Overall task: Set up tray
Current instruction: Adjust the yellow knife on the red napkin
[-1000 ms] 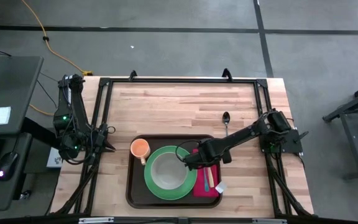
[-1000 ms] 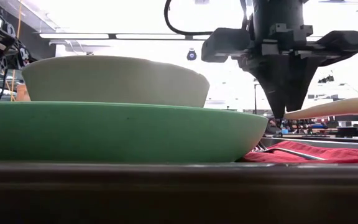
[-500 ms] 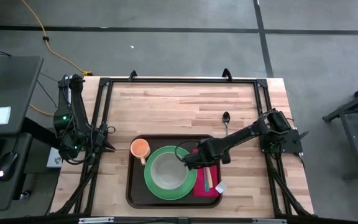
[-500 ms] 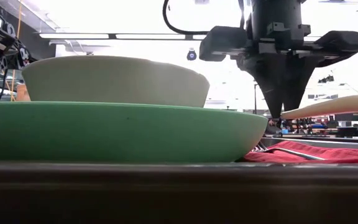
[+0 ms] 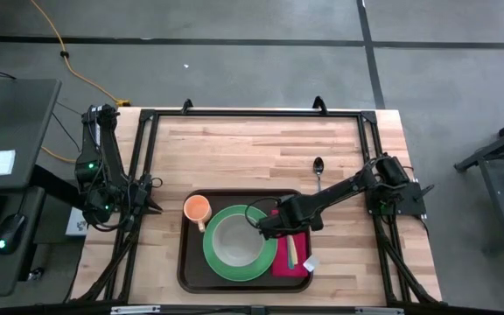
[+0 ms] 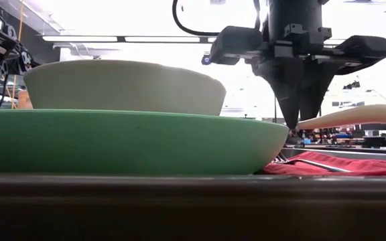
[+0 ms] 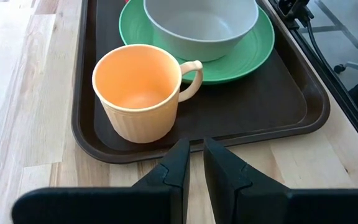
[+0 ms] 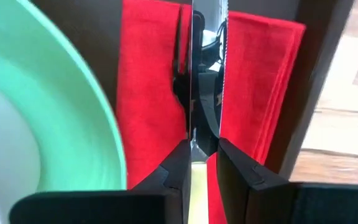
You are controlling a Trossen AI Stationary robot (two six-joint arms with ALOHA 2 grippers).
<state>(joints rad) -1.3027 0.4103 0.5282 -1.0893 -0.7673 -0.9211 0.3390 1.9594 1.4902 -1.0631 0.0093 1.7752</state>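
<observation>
The right gripper (image 5: 263,229) hung over the tray's right part, its fingers pinching the blade of a table knife (image 8: 205,74) that ran between them above the red napkin (image 8: 146,93). In the low view the fingers (image 6: 288,100) pointed straight down, tips just above the cloth, and the knife's pale handle (image 6: 354,115) stuck out level to one side. That hold suits laying the blade flat on the napkin beside the plate, though I could not tell whether the knife was touching the cloth. The left gripper (image 7: 194,163) waited at the table's left edge, fingers near together with a narrow gap and nothing between them, clear of the working arm.

The tray (image 5: 188,262), dark brown with a raised rim, sat at the near middle of the wooden table (image 5: 252,149), placed within reach of both arms. On it the green plate (image 5: 219,267) took the centre and carried a pale bowl (image 5: 234,241), stacked as a place setting would be. The napkin lay along the plate's right side, just beside its rim, as a bed for cutlery. An orange mug (image 7: 138,93) stood upright in the tray's far left corner, handle towards the plate.

A spoon (image 5: 318,172) lay on the bare wood beyond the tray, apart from it, likely waiting its turn.
</observation>
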